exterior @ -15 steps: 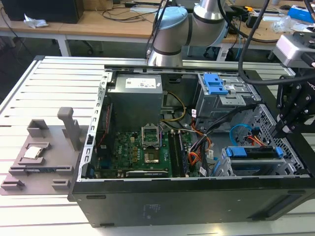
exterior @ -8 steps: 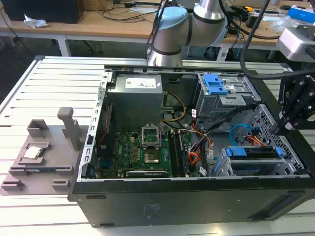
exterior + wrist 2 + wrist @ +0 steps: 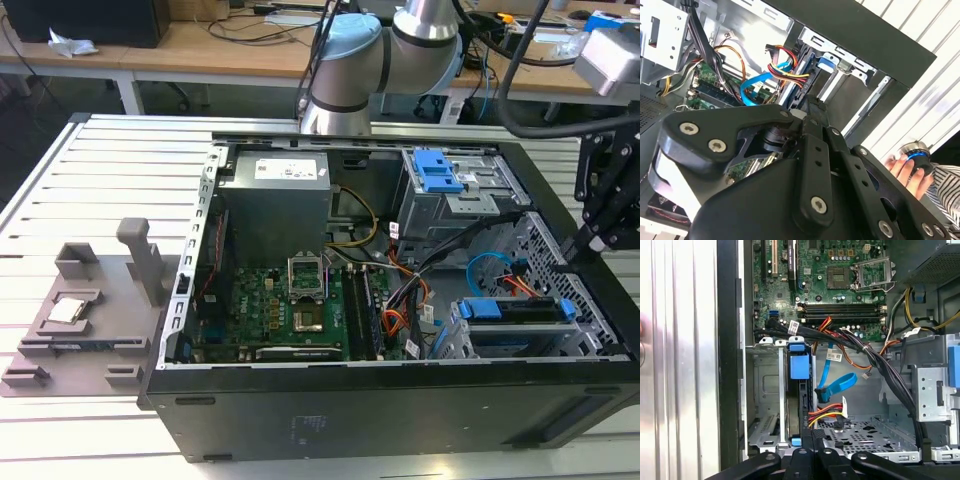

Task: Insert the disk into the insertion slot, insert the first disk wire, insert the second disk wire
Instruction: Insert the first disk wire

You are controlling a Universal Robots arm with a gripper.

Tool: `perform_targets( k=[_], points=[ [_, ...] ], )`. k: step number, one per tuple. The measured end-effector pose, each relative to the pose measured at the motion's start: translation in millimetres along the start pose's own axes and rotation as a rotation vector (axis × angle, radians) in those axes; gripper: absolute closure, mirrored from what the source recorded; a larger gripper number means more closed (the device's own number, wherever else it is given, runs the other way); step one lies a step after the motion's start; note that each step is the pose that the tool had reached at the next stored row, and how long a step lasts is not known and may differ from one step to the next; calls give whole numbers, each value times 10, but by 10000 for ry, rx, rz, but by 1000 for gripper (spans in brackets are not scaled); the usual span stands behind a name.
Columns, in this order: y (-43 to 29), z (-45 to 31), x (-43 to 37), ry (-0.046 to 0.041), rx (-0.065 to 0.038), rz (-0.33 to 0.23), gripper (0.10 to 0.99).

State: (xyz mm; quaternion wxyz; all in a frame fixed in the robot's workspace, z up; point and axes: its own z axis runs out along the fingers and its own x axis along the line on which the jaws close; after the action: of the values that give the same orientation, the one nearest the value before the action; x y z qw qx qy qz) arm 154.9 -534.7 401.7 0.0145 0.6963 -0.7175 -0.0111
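The disk point(image 3: 510, 309), silver in a blue carrier point(image 3: 800, 366), sits inside the insertion slot point(image 3: 455, 340), the perforated metal cage point(image 3: 765, 390) at the case's corner on the exterior view's right. My gripper point(image 3: 575, 258) hangs over the disk's outer end, with its dark fingertips point(image 3: 806, 440) close together just off the disk's edge point(image 3: 812, 107). The first disk wire point(image 3: 826, 415), a red, orange and yellow bundle, ends near the disk's side. The second disk wire point(image 3: 839, 385), a light blue loop point(image 3: 757, 82), hangs beside it. I cannot tell whether either plug is seated.
A second grey cage with blue clips point(image 3: 440, 172) stands at the case's back. The motherboard point(image 3: 290, 310) and black cable bundles point(image 3: 860, 347) fill the middle. A grey fixture point(image 3: 85, 310) lies on the slatted table. A person's hand point(image 3: 900, 165) holds a round device outside the case.
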Motion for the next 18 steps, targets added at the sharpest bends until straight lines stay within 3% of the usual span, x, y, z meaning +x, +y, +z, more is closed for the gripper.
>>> perform_targets(
  k=[6,18],
  points=[
    [4,-119,1,-2,0,0,980],
    [4,-127,1,-1,0,0,980]
  ],
)
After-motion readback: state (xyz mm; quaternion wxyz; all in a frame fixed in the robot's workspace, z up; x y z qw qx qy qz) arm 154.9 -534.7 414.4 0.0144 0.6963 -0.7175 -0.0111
